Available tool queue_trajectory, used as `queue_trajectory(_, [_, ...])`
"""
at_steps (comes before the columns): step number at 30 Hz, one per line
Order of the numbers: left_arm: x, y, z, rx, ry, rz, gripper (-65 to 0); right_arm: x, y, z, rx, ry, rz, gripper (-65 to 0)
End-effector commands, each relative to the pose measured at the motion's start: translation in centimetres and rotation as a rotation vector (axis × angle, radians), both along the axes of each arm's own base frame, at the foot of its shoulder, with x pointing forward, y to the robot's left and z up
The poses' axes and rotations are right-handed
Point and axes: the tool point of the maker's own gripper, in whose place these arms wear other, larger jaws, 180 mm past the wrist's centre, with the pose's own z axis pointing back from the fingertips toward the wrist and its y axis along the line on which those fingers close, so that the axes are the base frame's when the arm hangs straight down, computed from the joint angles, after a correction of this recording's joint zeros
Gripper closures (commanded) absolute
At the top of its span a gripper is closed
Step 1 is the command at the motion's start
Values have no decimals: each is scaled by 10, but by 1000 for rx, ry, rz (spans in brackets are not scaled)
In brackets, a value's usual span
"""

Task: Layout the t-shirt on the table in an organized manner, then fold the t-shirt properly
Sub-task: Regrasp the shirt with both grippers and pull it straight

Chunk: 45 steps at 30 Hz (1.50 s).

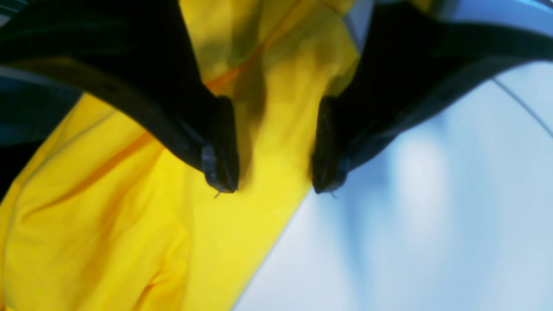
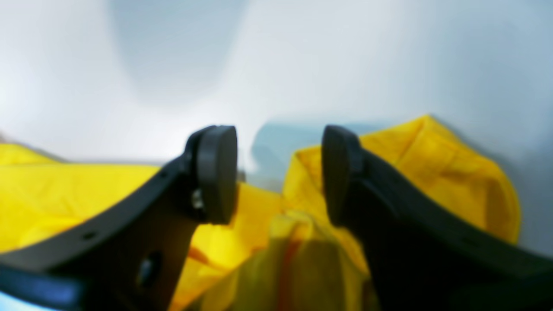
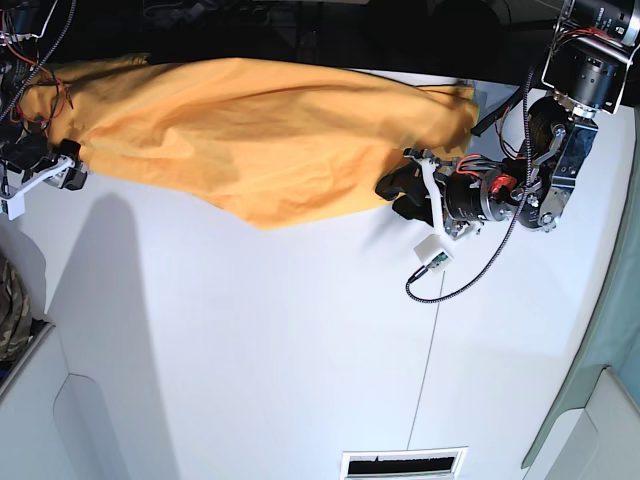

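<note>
The t-shirt [image 3: 250, 130] is stretched between both tools above the tabletop [image 3: 300, 350], apparently for spreading flat; left tool [image 1: 274, 190] gapes wide astride its hem; right tool [image 2: 280, 172] wide, cloth bunched between, grip uncertain.

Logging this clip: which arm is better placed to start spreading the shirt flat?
Left, tentatively. The open left hand straddles an edge of the orange-yellow cotton t-shirt, bare white smooth table beside it for pulling outward. The right hand, also open, faces bunched cloth.
</note>
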Motion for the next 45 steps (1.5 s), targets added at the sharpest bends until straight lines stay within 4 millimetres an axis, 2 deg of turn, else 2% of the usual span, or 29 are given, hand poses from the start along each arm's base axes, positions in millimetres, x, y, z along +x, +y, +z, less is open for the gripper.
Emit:
queue_trajectory(1, [11, -4, 11, -19, -42, -7, -315, 9, -9, 13, -20, -37, 2, -312])
queue_trajectory(2, [9, -5, 7, -1, -40, -15, -308, 8, -9, 12, -19, -29, 3, -312])
queue_trajectory(3, [7, -4, 3, 15, -36, -19, -273, 6, -8, 10, -17, -20, 3, -312])
queue_trajectory(5, [5, -5, -3, 17, -18, -15, -138, 1, -8, 7, -17, -7, -1, -295])
queue_trajectory(7, [2, -7, -8, 12, 0, -8, 0, -8, -9, 2, -17, 13, -8, -207])
queue_trajectory(10, [1, -7, -11, 11, 10, -4, 0, -15, -8, -3, -16, 30, -7, 0])
queue_trajectory(15, [20, -6, 2, 17, -30, -5, 0, 4, -11, 8, -26, -43, -16, 0])
queue_trajectory(19, [56, 4, 21, 57, -81, 58, 0, 34, -11, 28, -26, -112, -17, 0])
queue_trajectory(23, [86, 15, 46, 91, -137, 70, 0, 73, -9, 58, -21, -204, 0, 0])
queue_trajectory(28, [117, 31, 78, 111, -220, 87, 0, 114, -12, 106, 20, -330, 7, 0])
queue_trajectory(32, [152, 55, 122, 123, -306, 143, 0, 137, -19, 148, 28, -432, 44, 0])
queue_trajectory(34, [161, 67, 146, 106, -327, 162, 0, 141, -22, 163, 38, -448, 68, 0])
queue_trajectory(36, [156, 73, 165, 72, -329, 133, 0, 137, -25, 170, 35, -435, 97, 0])
queue_trajectory(39, [119, 64, 181, 22, -315, -12, 0, 118, -34, 167, 39, -400, 103, 0])
queue_trajectory(42, [72, 67, 158, 71, -235, -91, 0, 83, -42, 145, 68, -347, 70, 0])
queue_trajectory(45, [23, 69, 112, 79, -101, -110, 0, 38, -40, 101, 104, -239, 29, 0])
